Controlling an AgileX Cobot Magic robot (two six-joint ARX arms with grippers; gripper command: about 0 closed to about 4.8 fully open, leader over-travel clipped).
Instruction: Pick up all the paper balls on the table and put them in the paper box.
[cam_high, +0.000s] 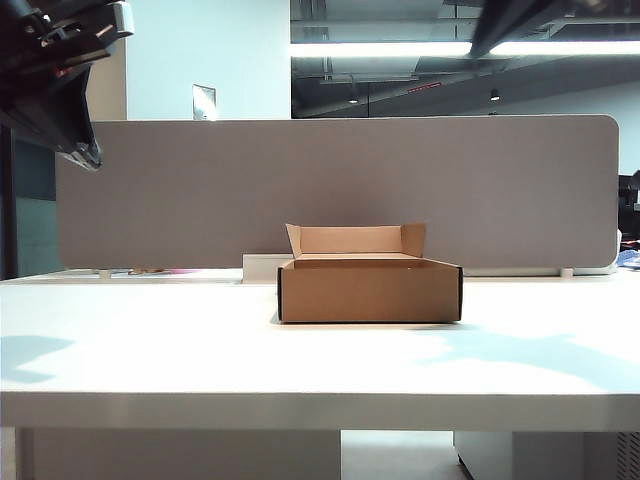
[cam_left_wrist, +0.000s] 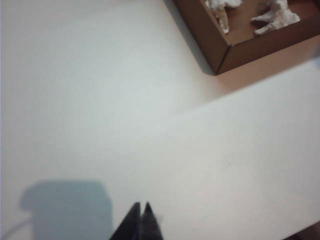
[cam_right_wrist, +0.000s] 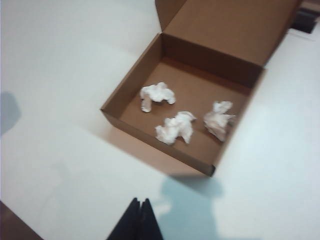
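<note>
All three paper balls (cam_right_wrist: 172, 112) lie inside the paper box (cam_right_wrist: 135, 82), loose on its brown floor and apart from one another, and in none of the views can I see a wad left on the table (cam_high: 150, 360). The box sits at the centre of the exterior view, its long side facing the front edge of the table and its flaps standing at the rear. The right gripper (cam_right_wrist: 139, 202) is clenched on nothing and hangs above the bare table with the box ahead of it, toward the upper centre of its wrist view. The left gripper (cam_left_wrist: 140, 206) is also pinched shut and empty, high over blank table; the box corner lies off at the upper right of its view. Neither is in the box. I'd judge the collecting done, so what remains is only for both arms to clear away.
</note>
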